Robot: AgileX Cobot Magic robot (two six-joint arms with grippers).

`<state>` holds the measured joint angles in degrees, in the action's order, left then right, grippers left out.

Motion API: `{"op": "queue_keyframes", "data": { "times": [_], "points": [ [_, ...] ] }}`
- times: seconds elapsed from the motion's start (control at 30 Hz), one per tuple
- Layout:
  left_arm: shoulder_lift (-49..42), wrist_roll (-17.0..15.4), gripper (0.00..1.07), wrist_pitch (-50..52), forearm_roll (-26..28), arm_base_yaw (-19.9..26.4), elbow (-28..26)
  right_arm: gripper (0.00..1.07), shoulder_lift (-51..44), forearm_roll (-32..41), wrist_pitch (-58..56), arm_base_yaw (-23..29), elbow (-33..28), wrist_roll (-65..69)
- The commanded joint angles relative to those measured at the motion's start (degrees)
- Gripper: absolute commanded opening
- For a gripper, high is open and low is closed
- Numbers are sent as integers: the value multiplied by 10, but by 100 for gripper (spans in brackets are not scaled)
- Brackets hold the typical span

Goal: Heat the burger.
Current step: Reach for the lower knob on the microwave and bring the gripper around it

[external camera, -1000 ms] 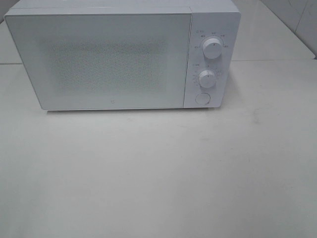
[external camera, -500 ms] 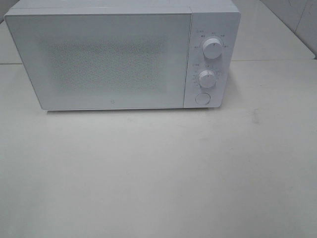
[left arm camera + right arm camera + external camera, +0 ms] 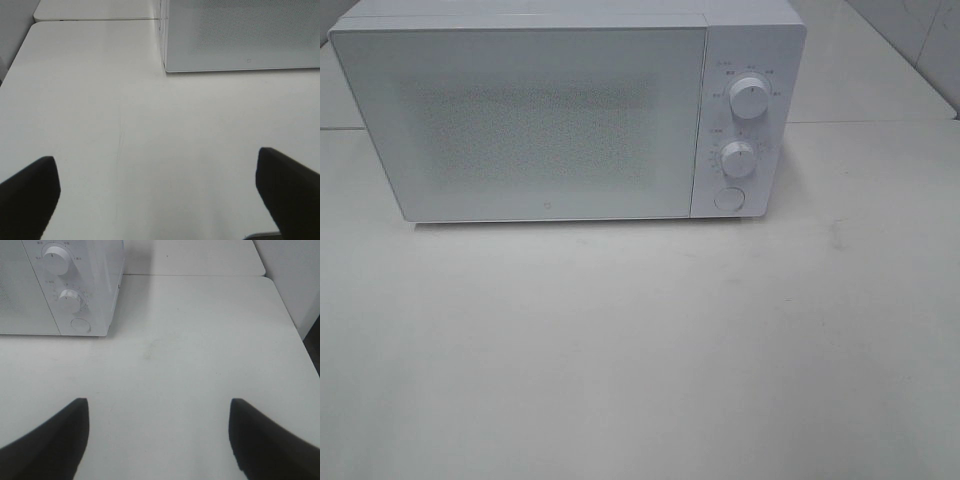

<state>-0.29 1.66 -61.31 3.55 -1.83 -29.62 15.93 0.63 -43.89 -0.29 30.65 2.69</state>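
Seemingly at the heating stage, the white table point(image 3: 640, 350) bears a boxy white microwave point(image 3: 540, 120) upper left, door shut, burger unseen, perhaps inside, while left pincer point(image 3: 155, 161) and right pincer point(image 3: 157, 402), both released and empty, likely next need its small round white lower knob point(image 3: 738, 159).

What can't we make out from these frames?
1. Burger: in no view; the shut, speckled microwave door hides the inside.
2. Markings around upper dial and lower dial: too small, blurred, in exterior high and right wrist views.
3. Left gripper, right gripper: only open fingertips show in wrist views, rest cut by frame edge; neither in exterior high.
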Motion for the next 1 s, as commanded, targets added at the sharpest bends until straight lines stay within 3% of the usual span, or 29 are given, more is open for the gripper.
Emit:
{"op": "queue_keyframes", "data": {
  "times": [0.03,0.77,1.0],
  "points": [
    [-13,-5,102,-1,-2,2,1,75,38,1,53,-2,2,-9],
    [-13,-5,102,-1,-2,2,1,75,225,6,266,-2,2,-9],
    [-13,-5,101,-1,-2,2,1,75,285,6,470,-2,-76,-6]
  ]
}}
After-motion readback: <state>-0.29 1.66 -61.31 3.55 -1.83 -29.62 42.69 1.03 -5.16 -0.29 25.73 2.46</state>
